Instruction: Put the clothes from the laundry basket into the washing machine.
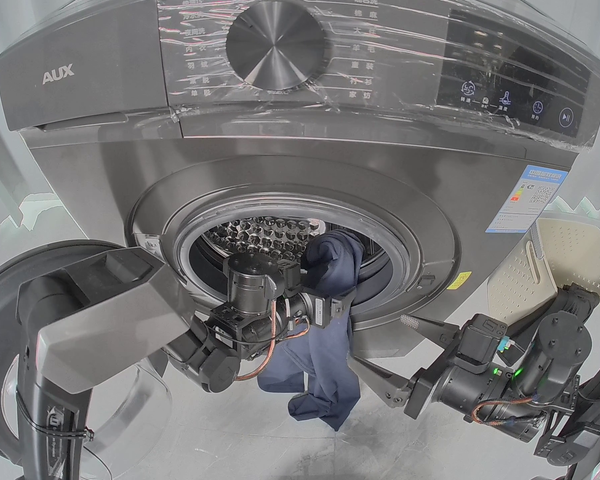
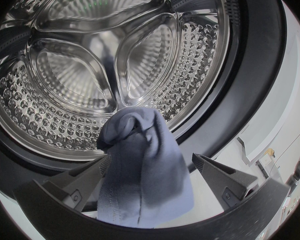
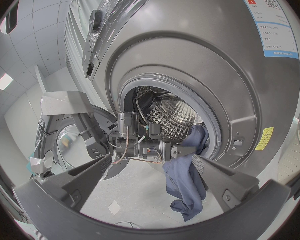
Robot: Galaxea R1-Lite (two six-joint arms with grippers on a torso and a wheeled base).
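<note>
Navy garment hangs at washer mouth on spread L hand, catch point unclear; R hand spread, empty.

One washing machine, one navy garment, one laundry basket, one left claw, one right claw.

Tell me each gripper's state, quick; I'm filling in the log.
Left gripper: open; the navy blue fabric garment hangs against it, unclamped.
Right gripper: open, empty.

I see my right gripper with fingers spread wide; beyond, a dark blue garment hangs from the grey washing machine's opening, against the left gripper.
</note>
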